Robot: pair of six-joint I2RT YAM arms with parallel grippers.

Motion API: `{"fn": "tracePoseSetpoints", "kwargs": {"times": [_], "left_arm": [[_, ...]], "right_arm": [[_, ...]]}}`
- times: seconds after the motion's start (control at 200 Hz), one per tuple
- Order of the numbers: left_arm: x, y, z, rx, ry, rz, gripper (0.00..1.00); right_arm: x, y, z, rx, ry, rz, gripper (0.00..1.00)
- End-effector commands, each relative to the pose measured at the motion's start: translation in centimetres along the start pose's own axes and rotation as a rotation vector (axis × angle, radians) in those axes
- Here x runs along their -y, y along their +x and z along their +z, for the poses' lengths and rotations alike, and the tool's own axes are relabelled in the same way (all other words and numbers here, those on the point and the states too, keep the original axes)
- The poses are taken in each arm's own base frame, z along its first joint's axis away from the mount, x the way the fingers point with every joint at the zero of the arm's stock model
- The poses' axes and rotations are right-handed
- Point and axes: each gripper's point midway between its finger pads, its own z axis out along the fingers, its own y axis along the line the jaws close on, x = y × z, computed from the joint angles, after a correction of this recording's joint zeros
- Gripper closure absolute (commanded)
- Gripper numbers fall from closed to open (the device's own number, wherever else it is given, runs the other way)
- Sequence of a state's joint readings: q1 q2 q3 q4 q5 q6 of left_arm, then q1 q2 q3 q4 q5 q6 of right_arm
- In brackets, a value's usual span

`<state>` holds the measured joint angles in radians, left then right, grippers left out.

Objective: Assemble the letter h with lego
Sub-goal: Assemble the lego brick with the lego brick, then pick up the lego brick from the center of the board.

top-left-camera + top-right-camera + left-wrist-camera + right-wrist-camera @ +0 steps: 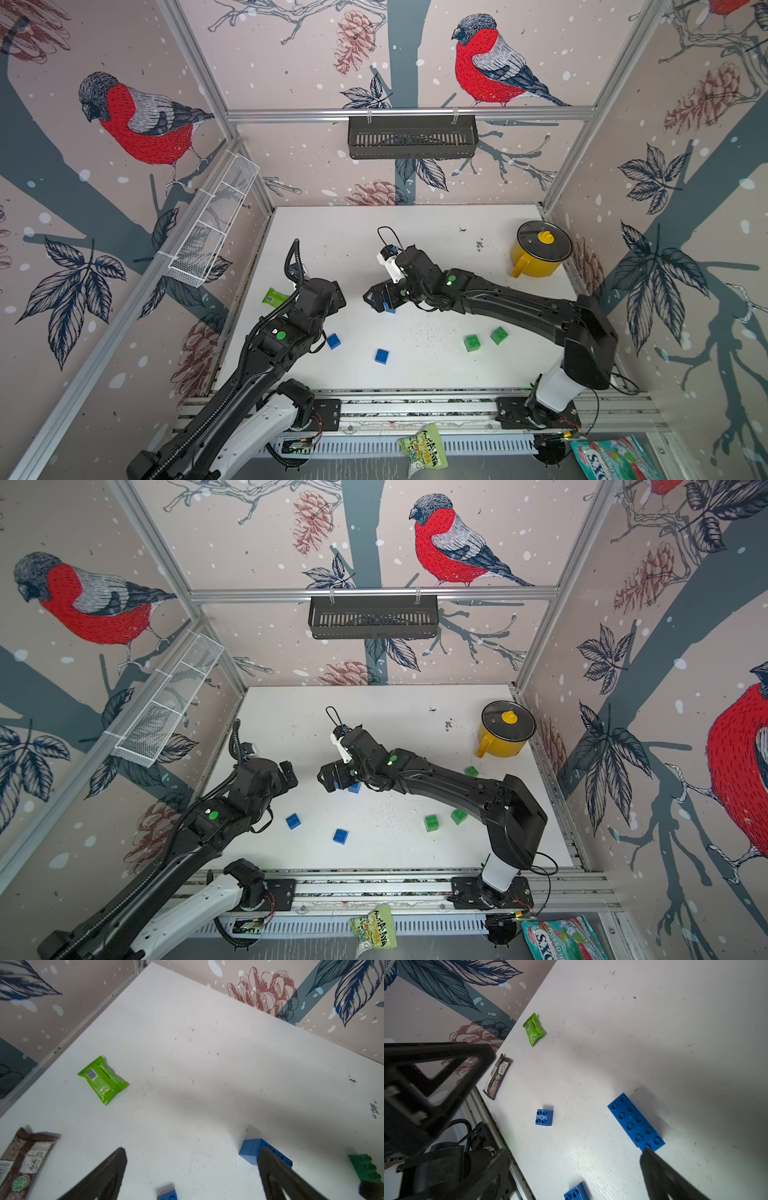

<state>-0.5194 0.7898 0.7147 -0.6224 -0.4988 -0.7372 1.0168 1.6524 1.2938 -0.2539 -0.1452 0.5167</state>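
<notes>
Hovering over the long blue brick [635, 1122], right gripper [574, 1155] spread wide, apparently lining up a pick; left gripper [192, 1150] likewise spread, empty.

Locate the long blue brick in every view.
In a top view: long blue brick mid-table, partly under the right end effector.
In a top view: brick likewise.
Left wrist: partly behind the left end effector.
Right wrist: whole, studs up, one end at a fingertip.
Shared landmark: green packet, in a top view and both wrist views.
</notes>
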Motion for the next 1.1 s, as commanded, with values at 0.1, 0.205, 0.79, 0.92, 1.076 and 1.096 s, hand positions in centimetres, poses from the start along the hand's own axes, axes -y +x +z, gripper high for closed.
{"fn": "tracePoseSetpoints", "kwargs": {"times": [0.1, 0.205, 0.79, 0.92, 1.076, 1.096], "left_arm": [[0.4, 5.2, 1.8, -0.211, 0.005, -0.126, 0.02], [0.0, 7.3, 2.5, -0.269, -0.002, -0.163, 0.02], [-3.7, 14.6, 3.6, -0.445, -0.105, -0.341, 0.07], [-5.0, 13.9, 3.2, -0.422, -0.193, -0.382, 0.1], [-4.5, 12.8, 2.9, -0.419, -0.201, -0.375, 0.03], [-4.3, 12.6, 2.9, -0.417, -0.192, -0.376, 0.03]], "right_arm": [[0.8, 2.6, -1.9, 0.011, 0.186, -0.09, 0.0], [1.0, 3.4, -3.2, 0.043, 0.249, -0.122, 0.0], [2.9, 5.4, -7.2, 0.142, 0.32, -0.122, 0.0], [3.3, 5.8, -7.2, 0.138, 0.333, -0.121, 0.0], [3.4, 5.9, -7.1, 0.14, 0.337, -0.12, 0.01], [3.5, 5.9, -7.1, 0.14, 0.338, -0.12, 0.01]]}}
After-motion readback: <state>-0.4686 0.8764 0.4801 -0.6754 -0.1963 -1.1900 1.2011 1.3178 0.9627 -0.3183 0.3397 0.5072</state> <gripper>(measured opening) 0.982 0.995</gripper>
